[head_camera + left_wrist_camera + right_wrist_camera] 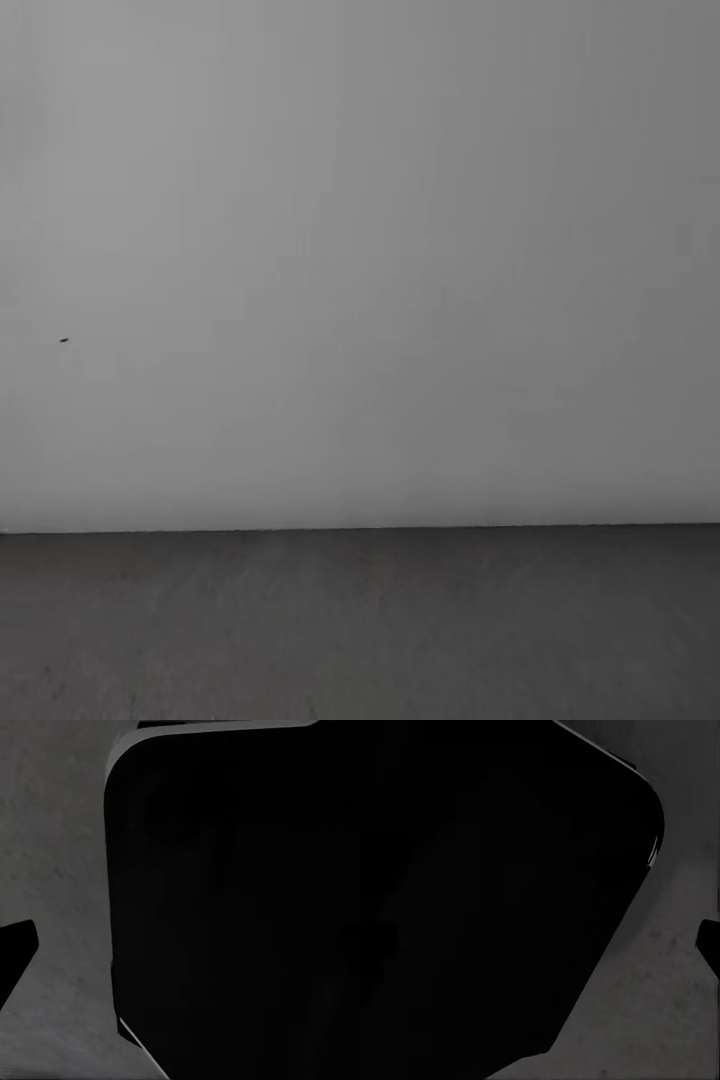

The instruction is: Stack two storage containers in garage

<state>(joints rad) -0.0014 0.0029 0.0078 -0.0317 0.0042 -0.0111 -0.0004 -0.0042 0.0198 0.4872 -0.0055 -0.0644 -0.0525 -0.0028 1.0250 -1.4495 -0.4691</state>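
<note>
I face a plain pale grey wall (360, 250) of the garage, which meets the dark grey concrete floor (360, 630) low in the head view. The storage containers are out of view. In the left wrist view a black fingertip (15, 952) juts in over the floor (60, 870) beside a large black rounded body (232, 907). In the right wrist view a black fingertip (709, 945) shows at the edge beside a like black mass (495, 892). Neither wrist view shows both fingers, so how the jaws stand is unclear.
A tiny dark speck (64, 340) marks the wall at the left. The wall stands close ahead across the whole head view, with a strip of bare concrete before it. Rough concrete (660, 1020) lies beneath both arms.
</note>
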